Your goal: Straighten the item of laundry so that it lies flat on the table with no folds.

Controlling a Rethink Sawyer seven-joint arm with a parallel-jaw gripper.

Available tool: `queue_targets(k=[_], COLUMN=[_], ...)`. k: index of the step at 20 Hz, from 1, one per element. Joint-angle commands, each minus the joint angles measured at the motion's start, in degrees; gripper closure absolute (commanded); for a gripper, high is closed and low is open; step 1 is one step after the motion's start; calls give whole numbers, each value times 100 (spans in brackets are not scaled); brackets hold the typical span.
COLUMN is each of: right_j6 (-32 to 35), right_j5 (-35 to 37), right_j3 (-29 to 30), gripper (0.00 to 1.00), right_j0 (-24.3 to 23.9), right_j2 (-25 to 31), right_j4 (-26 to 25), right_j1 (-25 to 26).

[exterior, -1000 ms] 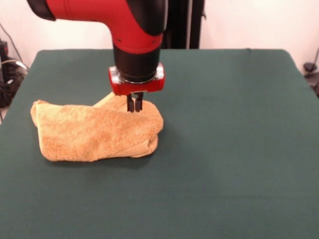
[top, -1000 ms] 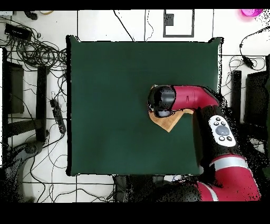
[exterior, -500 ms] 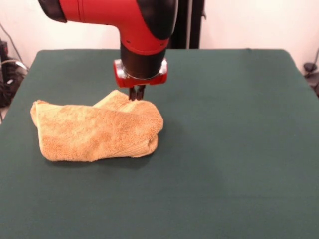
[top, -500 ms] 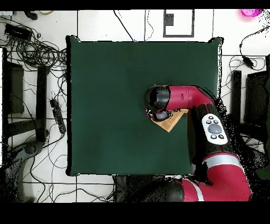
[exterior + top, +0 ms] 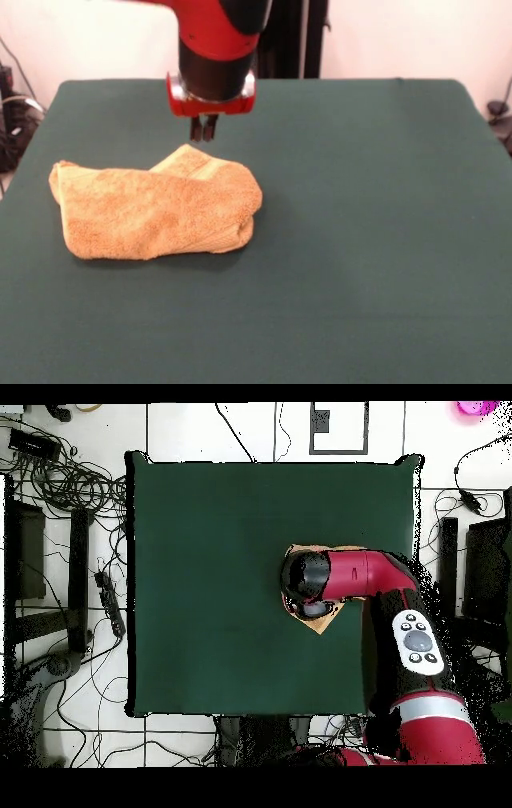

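My jaws [image 5: 204,128], pressed together and empty, have lifted clear of the towel [image 5: 156,212], which remains bunched and folded near the table's [image 5: 360,240] left edge, so no straightening is done yet.

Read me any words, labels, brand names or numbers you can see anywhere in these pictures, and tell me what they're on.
None can be read.
Towel: no label or tag shows.
Table: plain green cloth, no markings.
Arm: a panel of round buttons shows in the overhead view, but any marks on them are too small to read.
Gripper: no text visible.
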Motion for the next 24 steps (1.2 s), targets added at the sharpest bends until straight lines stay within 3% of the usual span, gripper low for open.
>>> queue_targets(k=[1, 7, 10, 24], right_j6=[257, 546, 387, 239], right_j5=[-654, -1093, -1232, -1350], right_j3=[1026, 757, 459, 65], gripper=[100, 100, 100, 100], right_j0=[153, 306, 222, 190], right_j2=[63, -40, -43, -129], right_j4=[-155, -363, -351, -306], right_j1=[-454, 184, 465, 828])
